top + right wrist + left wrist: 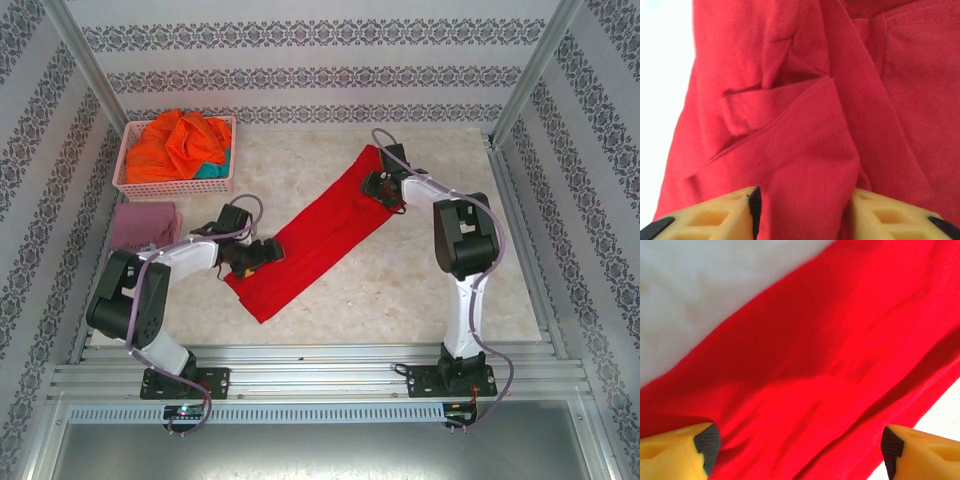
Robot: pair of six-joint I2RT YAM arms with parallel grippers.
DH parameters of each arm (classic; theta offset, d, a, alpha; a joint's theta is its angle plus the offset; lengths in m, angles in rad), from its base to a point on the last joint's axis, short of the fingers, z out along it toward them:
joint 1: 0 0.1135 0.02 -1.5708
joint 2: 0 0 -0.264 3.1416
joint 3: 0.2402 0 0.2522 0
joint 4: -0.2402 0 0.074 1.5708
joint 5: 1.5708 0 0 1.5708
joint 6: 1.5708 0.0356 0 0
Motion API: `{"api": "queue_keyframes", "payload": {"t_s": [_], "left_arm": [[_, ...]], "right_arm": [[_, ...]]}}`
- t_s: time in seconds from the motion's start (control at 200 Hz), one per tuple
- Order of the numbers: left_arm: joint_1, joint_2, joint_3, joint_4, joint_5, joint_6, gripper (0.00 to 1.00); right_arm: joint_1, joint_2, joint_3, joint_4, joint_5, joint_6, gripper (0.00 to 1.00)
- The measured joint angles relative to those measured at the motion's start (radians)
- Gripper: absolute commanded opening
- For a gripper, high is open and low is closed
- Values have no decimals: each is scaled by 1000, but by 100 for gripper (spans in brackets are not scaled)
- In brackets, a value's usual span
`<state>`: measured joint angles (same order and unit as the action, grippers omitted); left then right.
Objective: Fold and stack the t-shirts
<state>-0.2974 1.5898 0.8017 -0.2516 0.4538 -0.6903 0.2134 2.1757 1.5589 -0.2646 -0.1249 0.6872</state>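
Since the red t-shirt [315, 235] lies limp in a long diagonal band across the table [430, 300], I'd judge it light and floppy, best pinched at its ends. The left gripper [800, 447] straddles it wide open, holding nothing. The right gripper [802, 210] stands half closed round a fold, and I cannot tell whether it grips.

teal shirt [207, 171] mostly buried under orange shirt [172, 145].
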Motion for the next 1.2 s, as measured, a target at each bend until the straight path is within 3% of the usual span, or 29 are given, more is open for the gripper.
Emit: {"api": "queue_keyframes", "payload": {"t_s": [0.315,0.475,0.714,0.959,1.054,1.199], "left_arm": [[-186,-22,-42,78,70,-90,88],[-266,51,29,90,104,-113,89],[-382,100,88,126,137,-129,99],[-320,7,89,133,60,-103,100],[-259,-67,81,146,21,-98,100],[-117,-177,40,166,-31,-84,100]], "right_arm": [[11,232,373,-107,-50,-24,42],[45,338,563,-180,-73,-44,43],[80,365,634,-233,-123,-74,47],[84,282,558,-212,-144,-151,61],[84,129,396,-178,-95,-203,70],[85,-166,91,-69,-11,-277,76]]}}
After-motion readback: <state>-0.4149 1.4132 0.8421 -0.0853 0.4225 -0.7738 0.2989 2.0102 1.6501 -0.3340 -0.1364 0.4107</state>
